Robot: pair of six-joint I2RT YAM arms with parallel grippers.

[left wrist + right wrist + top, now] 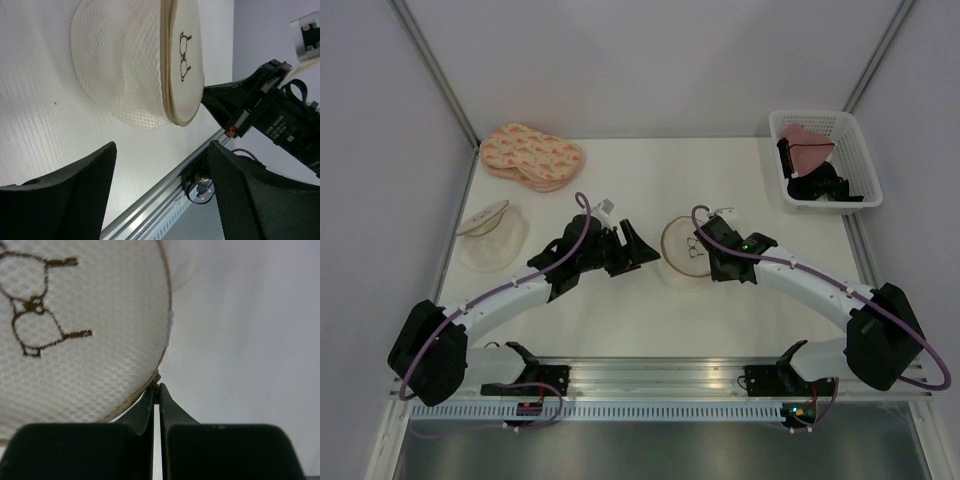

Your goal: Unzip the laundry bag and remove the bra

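**A:** Top view. Laundry bag [685, 250] sits mid-desk [650, 180], between the arms. Left pincer [642, 250] is just beside its left edge, right pincer [710, 255] at its right edge.

**B:** Bra?

**A:** Not seen. Presumably inside; the mesh hides it.

**B:** Left wrist view?

**A:** Left pincer [160, 200] gapes wide, holding nothing. The tan zip rim [166, 85] looks done up.

**B:** Right wrist view?

**A:** Right pincer [157, 390] is pressed tight at the rim. Can't tell whether it nips the zip tab; too small to make out.

**B:** Risks?

**A:** If it only has mesh, a pull drags the whole pouch instead of running the zip. Nothing pins the bag down, so it could slide or flip.
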